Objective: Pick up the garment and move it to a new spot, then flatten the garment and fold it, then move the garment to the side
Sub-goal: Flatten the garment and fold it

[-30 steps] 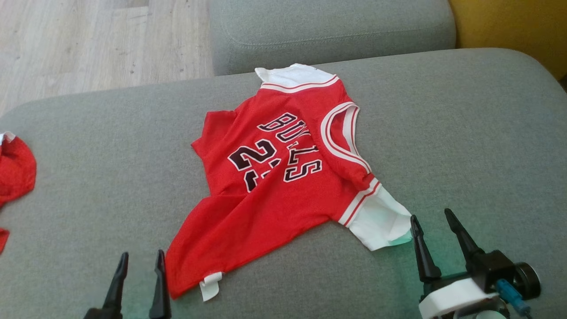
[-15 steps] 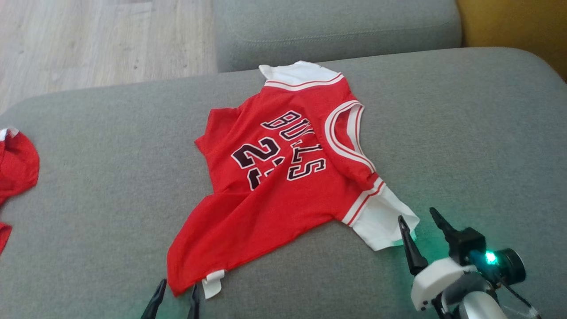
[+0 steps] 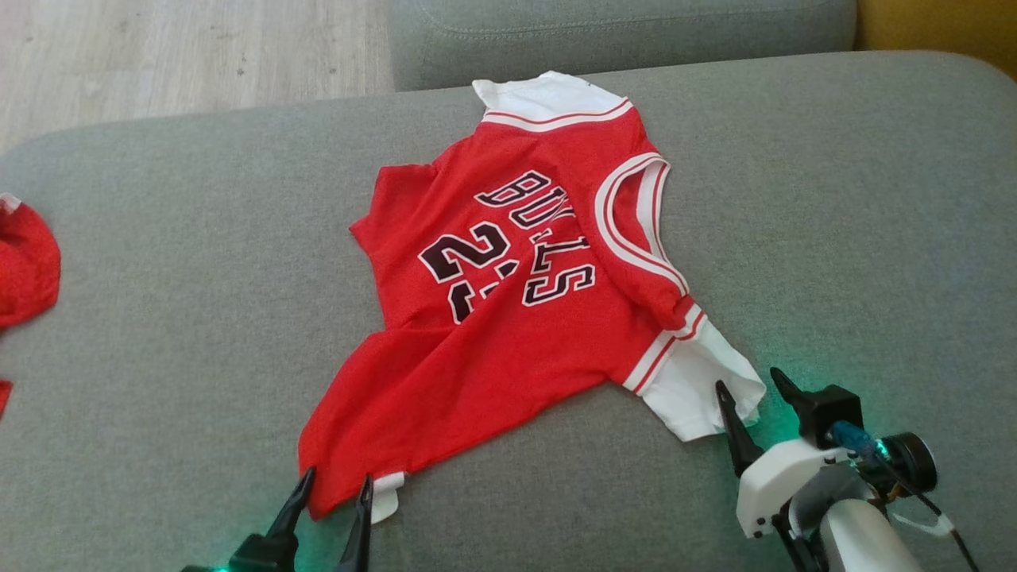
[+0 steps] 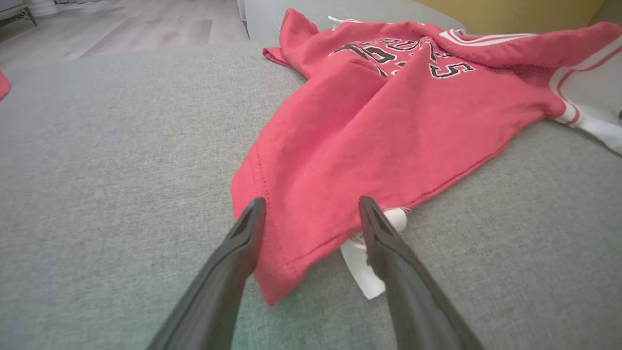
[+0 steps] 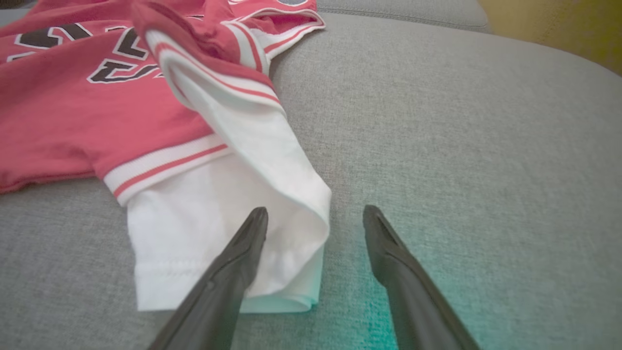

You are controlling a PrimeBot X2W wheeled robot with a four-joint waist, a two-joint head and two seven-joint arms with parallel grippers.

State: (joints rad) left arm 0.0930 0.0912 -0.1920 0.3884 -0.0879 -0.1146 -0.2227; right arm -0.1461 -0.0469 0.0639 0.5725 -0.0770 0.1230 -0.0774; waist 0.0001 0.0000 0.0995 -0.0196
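Note:
The garment (image 3: 516,318) is a red jersey with white sleeves and black lettering, lying rumpled on the grey couch cushion (image 3: 175,318). My left gripper (image 3: 334,477) stands open at the jersey's near hem corner, and the left wrist view shows the red hem (image 4: 301,243) and a white tag (image 4: 364,272) lying between its fingers. My right gripper (image 3: 747,381) is open at the end of the near white sleeve (image 3: 699,389). In the right wrist view its left finger (image 5: 243,253) overlaps the sleeve's edge (image 5: 291,204), while the other finger is over bare cushion.
A second red cloth (image 3: 24,270) lies at the cushion's far left edge. Another grey cushion (image 3: 620,32) sits behind, with wooden floor (image 3: 191,48) at the upper left and a yellow surface (image 3: 937,32) at the upper right.
Both grippers moved down to the jersey: the left to the hem corner, the right to the white sleeve. The head camera also shifted, moving the scene slightly up.

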